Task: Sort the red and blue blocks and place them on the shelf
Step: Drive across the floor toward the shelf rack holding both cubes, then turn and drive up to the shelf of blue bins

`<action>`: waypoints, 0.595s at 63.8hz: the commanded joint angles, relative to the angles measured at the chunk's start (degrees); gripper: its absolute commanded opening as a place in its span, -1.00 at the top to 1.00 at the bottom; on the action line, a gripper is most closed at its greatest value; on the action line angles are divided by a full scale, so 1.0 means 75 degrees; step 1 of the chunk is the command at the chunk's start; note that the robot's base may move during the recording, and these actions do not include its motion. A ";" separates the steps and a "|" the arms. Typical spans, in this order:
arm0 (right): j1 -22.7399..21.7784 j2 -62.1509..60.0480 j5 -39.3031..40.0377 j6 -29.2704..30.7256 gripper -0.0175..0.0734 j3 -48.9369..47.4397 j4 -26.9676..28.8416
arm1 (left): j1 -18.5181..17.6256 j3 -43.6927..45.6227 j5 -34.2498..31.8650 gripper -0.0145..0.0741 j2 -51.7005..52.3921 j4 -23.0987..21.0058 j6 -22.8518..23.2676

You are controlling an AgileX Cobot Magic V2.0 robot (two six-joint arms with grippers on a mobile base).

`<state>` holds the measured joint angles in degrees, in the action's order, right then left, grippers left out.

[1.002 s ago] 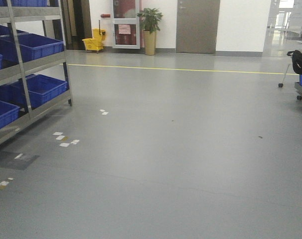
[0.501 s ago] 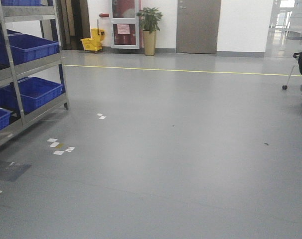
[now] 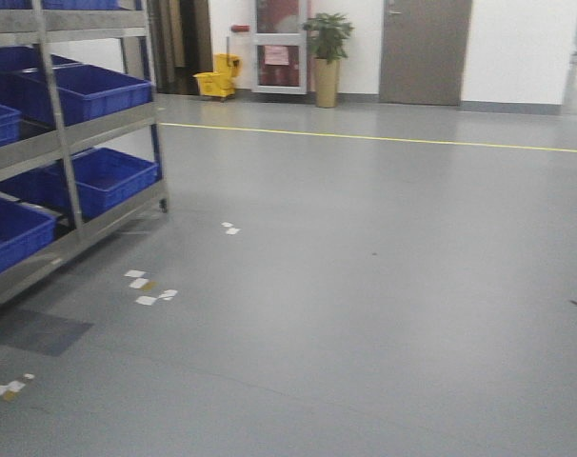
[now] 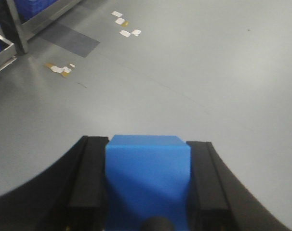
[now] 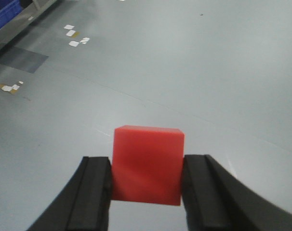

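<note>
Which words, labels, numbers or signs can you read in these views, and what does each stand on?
No text is readable anywhere.
The pink notice on the glass door: too blurred to read.
The blue block and the red block: plain faces, nothing written.

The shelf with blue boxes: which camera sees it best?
The front-facing view: the shelf stands at its left, with several tiers and blue crates showing. The left wrist view catches only a post and rail in its top-left corner; the right wrist view only a sliver of rail and crate.
</note>
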<state>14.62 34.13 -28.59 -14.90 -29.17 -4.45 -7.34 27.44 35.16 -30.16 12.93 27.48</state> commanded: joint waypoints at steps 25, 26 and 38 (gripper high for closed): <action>-0.0039 0.0004 0.0518 0.0002 0.50 -0.0214 -0.0077 | 0.0000 0.0225 -0.0571 0.39 -0.0009 0.0084 0.0077; -0.0039 0.0004 0.0518 0.0002 0.50 -0.0214 -0.0077 | 0.0000 0.0225 -0.0571 0.39 -0.0009 0.0084 0.0077; -0.0039 0.0004 0.0518 0.0002 0.50 -0.0214 -0.0077 | 0.0000 0.0225 -0.0571 0.39 -0.0009 0.0084 0.0077</action>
<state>14.62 34.13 -28.59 -14.90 -29.17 -4.45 -7.34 27.44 35.16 -30.16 12.93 27.48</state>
